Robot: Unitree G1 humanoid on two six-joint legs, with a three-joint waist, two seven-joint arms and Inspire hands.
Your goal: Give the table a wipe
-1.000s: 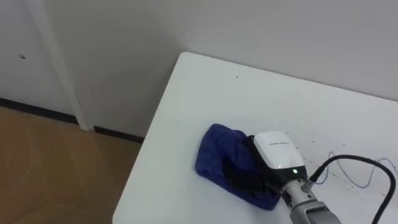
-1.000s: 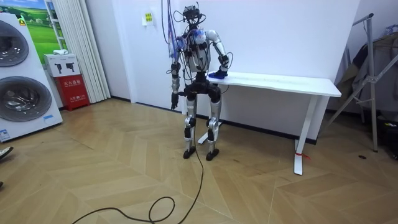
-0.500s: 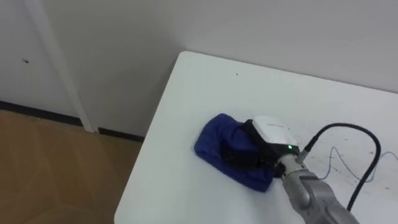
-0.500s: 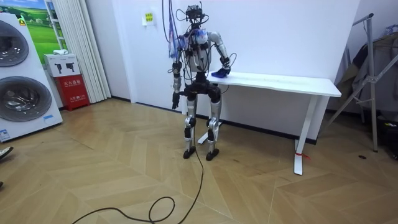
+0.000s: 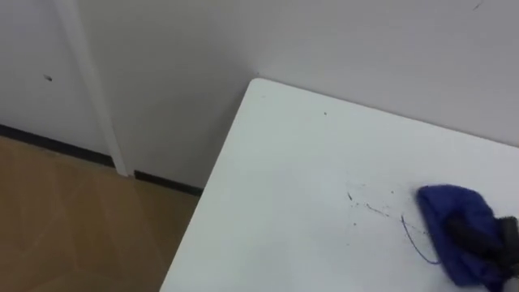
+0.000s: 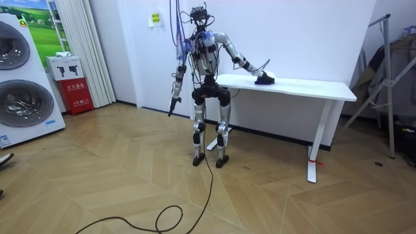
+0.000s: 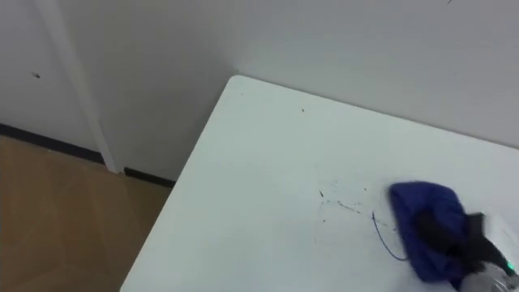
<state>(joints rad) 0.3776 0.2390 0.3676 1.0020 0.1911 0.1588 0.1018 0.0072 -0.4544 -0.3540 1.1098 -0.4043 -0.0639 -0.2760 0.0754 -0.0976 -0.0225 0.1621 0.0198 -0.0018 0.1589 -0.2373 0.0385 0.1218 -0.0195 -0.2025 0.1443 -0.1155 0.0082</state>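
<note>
Right robot hand [image 7: 451,234] clenched on cloth [image 7: 410,203], far right in head view. Ink marks [image 7: 345,204] just left of cloth. Press flat, sweep left across marks, full contact. Left robot hand [image 6: 172,103] hangs at side.

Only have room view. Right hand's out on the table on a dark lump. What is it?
Observer: A bunched blue cloth, with the right hand on top of it.
Operator: Any dirt on the table?
Observer: Yes. Dark specks and a thin blue line on the white table.
Operator: Where, relative to the cloth?
Observer: Uncovered, just to the robot's left of the cloth; the line runs close by its edge.
</note>
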